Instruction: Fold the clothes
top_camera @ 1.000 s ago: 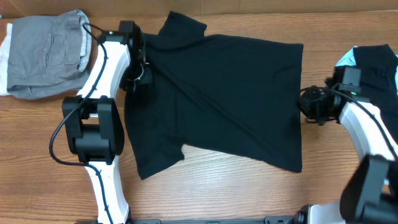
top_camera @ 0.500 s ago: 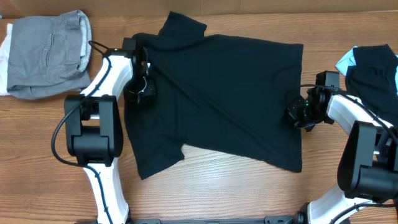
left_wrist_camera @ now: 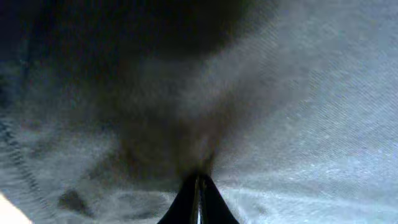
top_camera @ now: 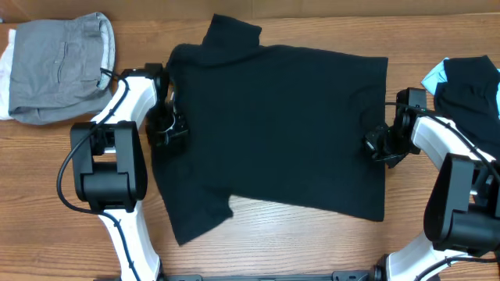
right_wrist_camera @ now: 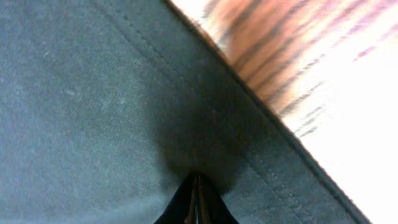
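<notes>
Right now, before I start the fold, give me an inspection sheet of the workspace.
Surface: wooden table, bare wood in front of the shirt.
Job's things: black shirt spread flat in the centre; folded grey garment in the far left corner, lying on a white cloth; dark garment over a light blue cloth at the right edge.
Clutter: nothing seen.
Grippers: left gripper shut on the shirt's left edge; right gripper shut on its right hem.
Cables: black cable loops left of the shirt, not touching it.
Surroundings: nothing seen.
</notes>
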### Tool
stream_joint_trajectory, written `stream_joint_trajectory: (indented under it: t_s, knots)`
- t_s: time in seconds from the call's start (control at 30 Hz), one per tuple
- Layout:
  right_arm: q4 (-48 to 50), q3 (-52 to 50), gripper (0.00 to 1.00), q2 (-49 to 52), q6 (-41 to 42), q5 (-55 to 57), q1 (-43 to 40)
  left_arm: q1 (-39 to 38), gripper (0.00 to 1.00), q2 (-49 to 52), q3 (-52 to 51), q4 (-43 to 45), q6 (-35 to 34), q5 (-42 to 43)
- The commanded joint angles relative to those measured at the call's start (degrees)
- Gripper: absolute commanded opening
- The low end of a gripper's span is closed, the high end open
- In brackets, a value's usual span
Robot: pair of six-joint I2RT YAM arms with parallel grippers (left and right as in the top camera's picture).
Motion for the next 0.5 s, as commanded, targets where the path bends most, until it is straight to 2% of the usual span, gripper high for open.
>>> stream_joint_trajectory:
  t_s: [0.0,0.47]
  knots:
    - [-2.27,-1.05,0.04,1.38,4.26,9.01,-0.44,-0.42,0.04,2.21,-2.91,-4.37,-2.08,-2.99]
    - [-10.32,6.12,0.04,1.27,4.26,14.51,-4.22,-2.56,0.04,-13.88,-2.91,-7.26,-2.08,-3.1]
